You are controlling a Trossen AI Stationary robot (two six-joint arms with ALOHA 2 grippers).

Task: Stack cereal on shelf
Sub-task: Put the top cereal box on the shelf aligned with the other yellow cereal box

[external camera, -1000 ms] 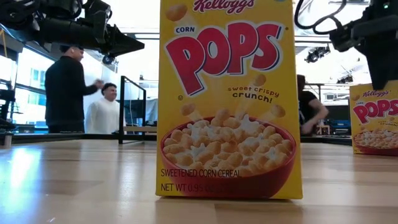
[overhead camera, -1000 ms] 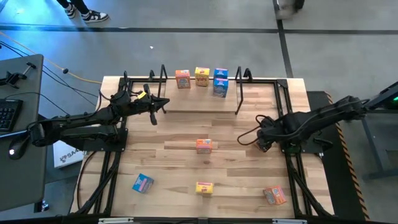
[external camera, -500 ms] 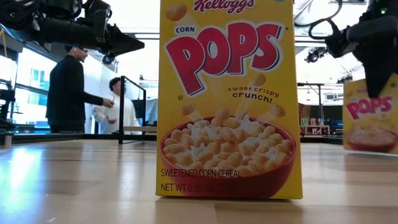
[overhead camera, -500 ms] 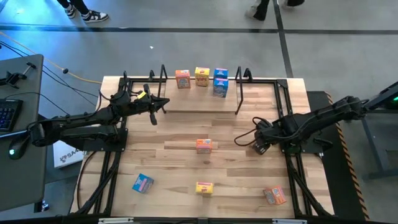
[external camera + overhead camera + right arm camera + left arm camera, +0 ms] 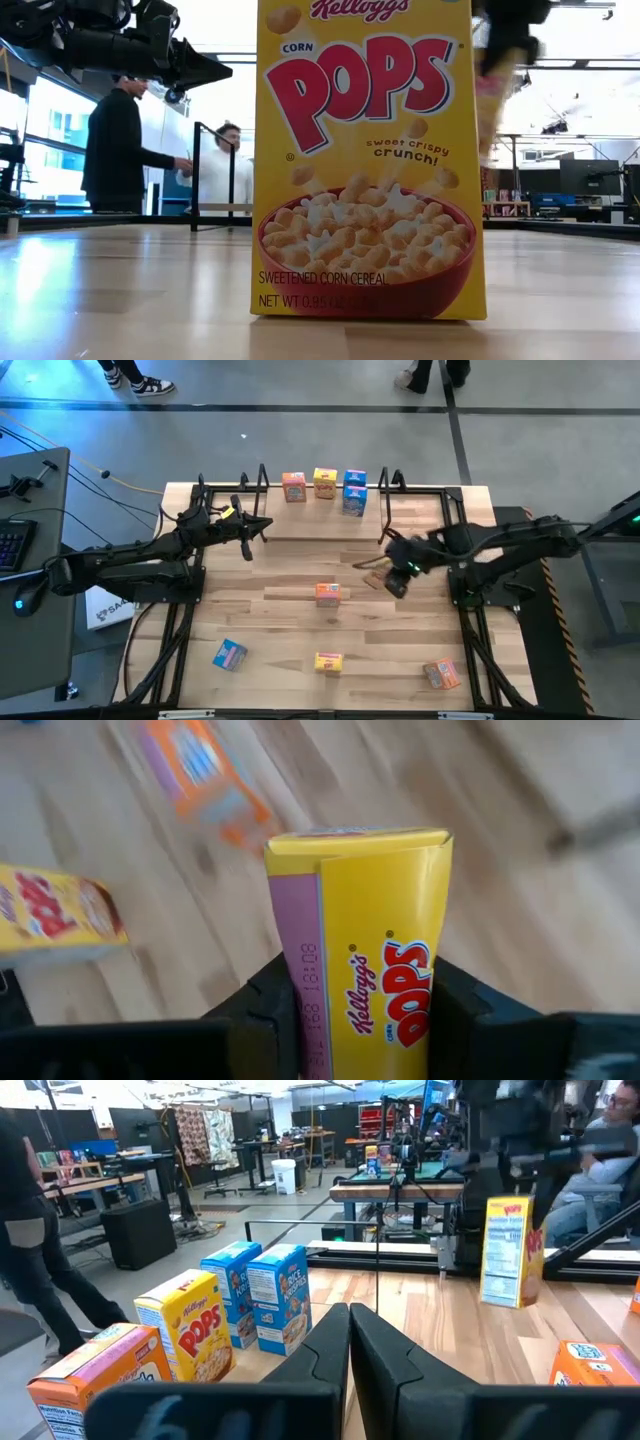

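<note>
My right gripper (image 5: 393, 580) is shut on a yellow cereal box (image 5: 510, 1250) and holds it above the table's right middle, short of the shelf's right wire upright (image 5: 384, 510). Three groups of cereal boxes, orange (image 5: 294, 487), yellow (image 5: 325, 482) and blue (image 5: 354, 493), stand upright in a row at the shelf's far side. My left gripper (image 5: 264, 528) hovers level and shut by the shelf's left uprights, with nothing in it. Loose boxes rest on the table: orange (image 5: 328, 594), blue (image 5: 229, 654), yellow (image 5: 328, 662) and orange (image 5: 441, 675). My right gripper pinches the yellow box between its two fingers (image 5: 262, 1005), on two opposite sides near its upper end (image 5: 505, 1205). The fingers slant down from above and run along the box's length. The box hangs below them, near upright, clear of the table.
The black frame rails (image 5: 470, 630) run along both table sides. The near yellow box (image 5: 365, 160) fills the middle of the low view. People stand in the room beyond the far edge (image 5: 115, 150). Bare wood lies between the shelf and the middle orange box.
My right gripper has taken hold of the yellow box that stood at the table's right. It has risen and gone toward the table's left and the shelf, rolling its wrist. The box, standing on the table before, is now lifted clear.
</note>
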